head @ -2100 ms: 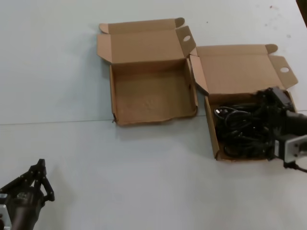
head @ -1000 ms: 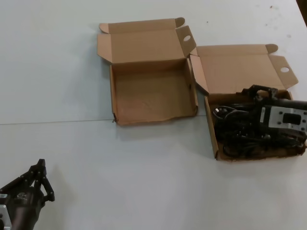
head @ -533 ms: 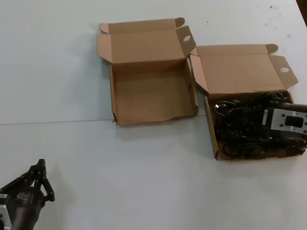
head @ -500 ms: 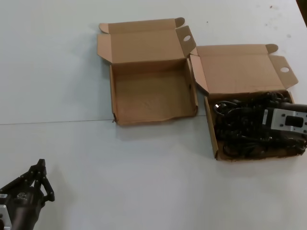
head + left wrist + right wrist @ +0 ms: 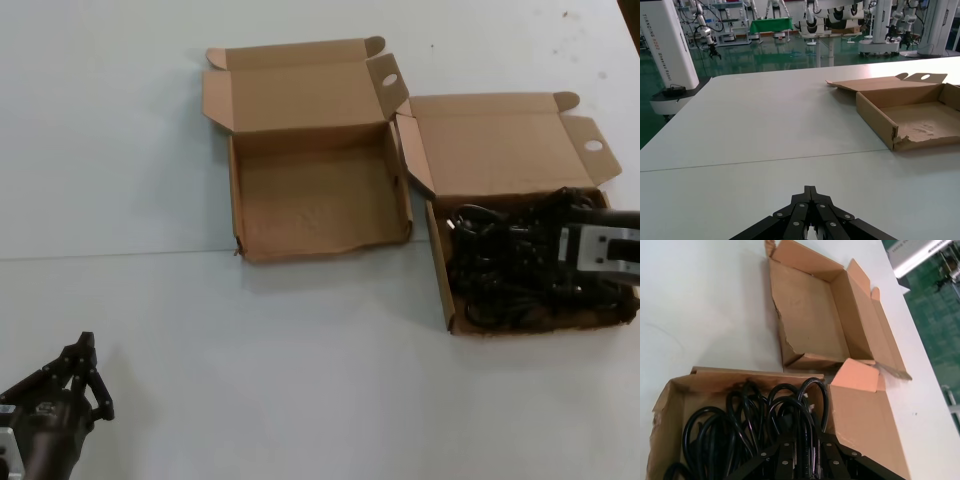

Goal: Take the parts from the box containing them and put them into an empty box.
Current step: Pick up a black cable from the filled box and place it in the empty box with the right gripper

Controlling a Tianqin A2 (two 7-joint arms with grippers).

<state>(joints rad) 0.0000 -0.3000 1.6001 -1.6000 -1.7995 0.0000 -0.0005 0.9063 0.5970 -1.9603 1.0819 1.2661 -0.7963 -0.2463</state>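
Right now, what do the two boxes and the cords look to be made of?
Both boxes, the empty box and the box containing them, look like matte brown cardboard: creased flaps, torn edges. The parts look like rubber- or plastic-jacketed cords, slightly glossy black loops, with the right claw shut on them.

Your right gripper (image 5: 548, 243) body cut off at the right edge, its fingers lost among black cords (image 5: 500, 265), left gripper (image 5: 82, 368) arm cropped at near-left corner, box (image 5: 445, 290) floor hidden beneath cords.
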